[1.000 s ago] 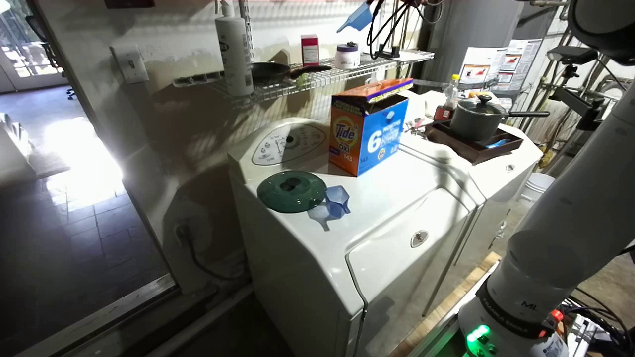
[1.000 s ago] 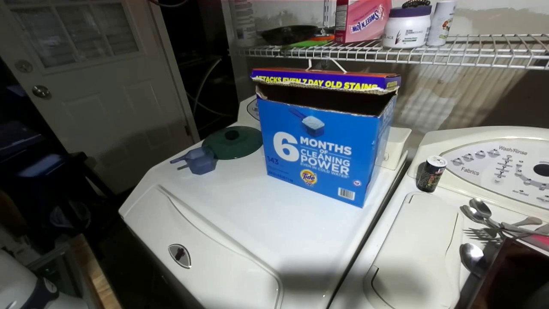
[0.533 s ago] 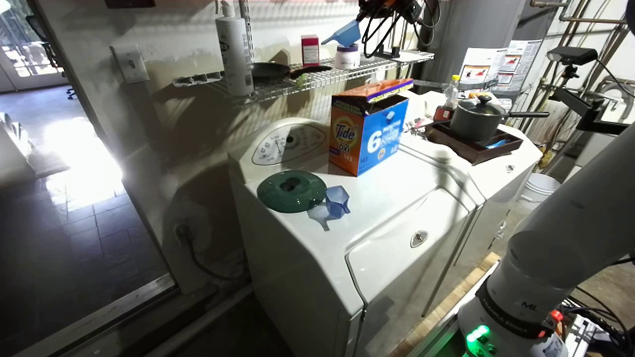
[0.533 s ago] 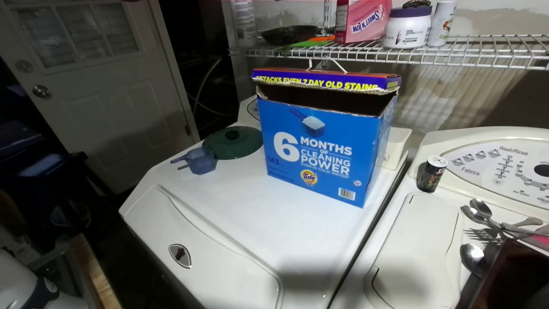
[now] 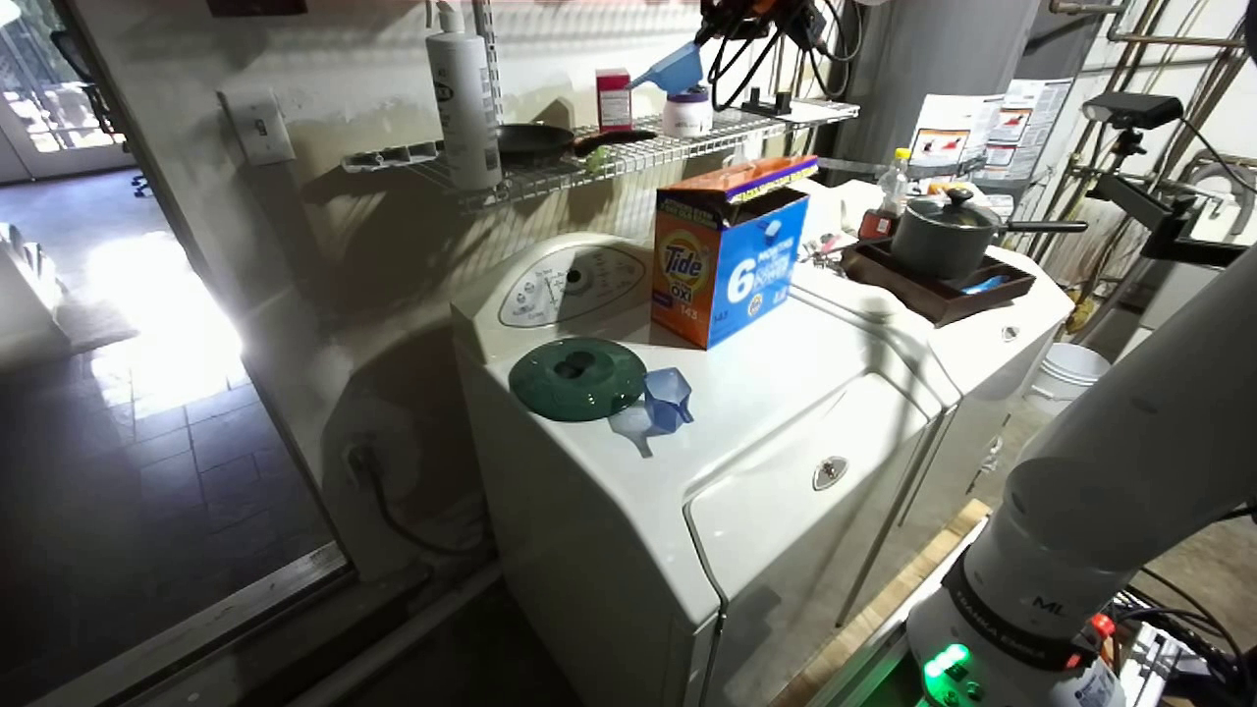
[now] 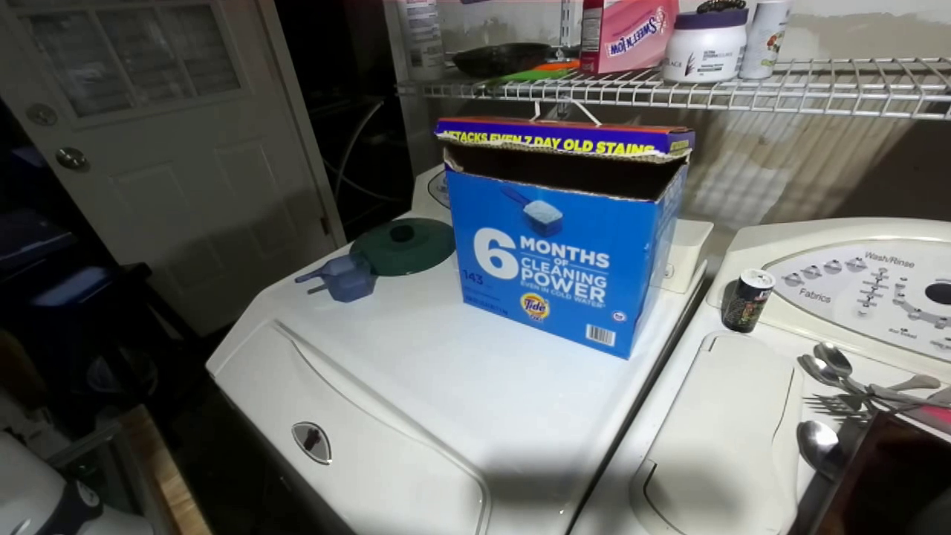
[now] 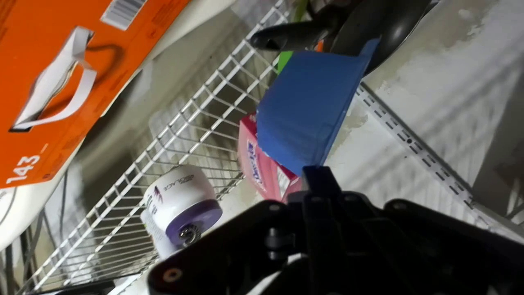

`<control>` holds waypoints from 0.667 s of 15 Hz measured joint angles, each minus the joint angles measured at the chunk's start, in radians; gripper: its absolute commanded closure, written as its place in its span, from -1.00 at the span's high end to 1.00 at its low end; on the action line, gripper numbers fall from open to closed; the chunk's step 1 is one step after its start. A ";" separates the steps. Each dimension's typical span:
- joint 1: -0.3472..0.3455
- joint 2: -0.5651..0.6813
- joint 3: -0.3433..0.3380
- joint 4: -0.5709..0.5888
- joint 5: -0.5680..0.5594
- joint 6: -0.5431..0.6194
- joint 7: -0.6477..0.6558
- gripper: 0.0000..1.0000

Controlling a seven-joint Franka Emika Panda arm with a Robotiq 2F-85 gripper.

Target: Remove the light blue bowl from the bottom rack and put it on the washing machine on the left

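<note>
Nearest the wrist camera, the tool is narrow, its tips pinching one edge of the light blue bowl, which sits at twelve o'clock from them. Over the last second, seen in an exterior view, bowl and tool have dropped and slid toward about eight o'clock, and the bowl now lines up just over the white jar there. I take this to mean the grasp is made and the carry is under way, though the bowl hangs higher than the bottom rack and must still travel out and down. Beyond the bowl in the wrist view, a pink carton stands at seven o'clock; an exterior view gives its name as Sweet'N Low, and whether bowl and carton touch I cannot tell. The jar, at eight o'clock, shows a broken name ending in LAGE. Lower and farther is the washing machine on the left, the goal. On it the detergent box reads Tide, 143, "6 Months of Cleaning Power even in cold water" and, on its flap, "Attacks even 7 day old stains". At nine o'clock from the box in an exterior view lie a dark green lid and a blue cup. At three o'clock, the console of the neighbouring machine reads Wash/Rinse and Fabrics.
</note>
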 measured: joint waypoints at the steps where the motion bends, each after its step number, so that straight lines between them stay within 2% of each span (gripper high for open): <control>1: 0.011 -0.007 0.012 -0.015 0.025 0.000 -0.006 -0.99; 6: 0.067 -0.054 0.073 -0.133 0.167 -0.004 0.002 -0.99; 10: 0.077 -0.073 0.090 -0.240 0.208 -0.043 0.010 -0.99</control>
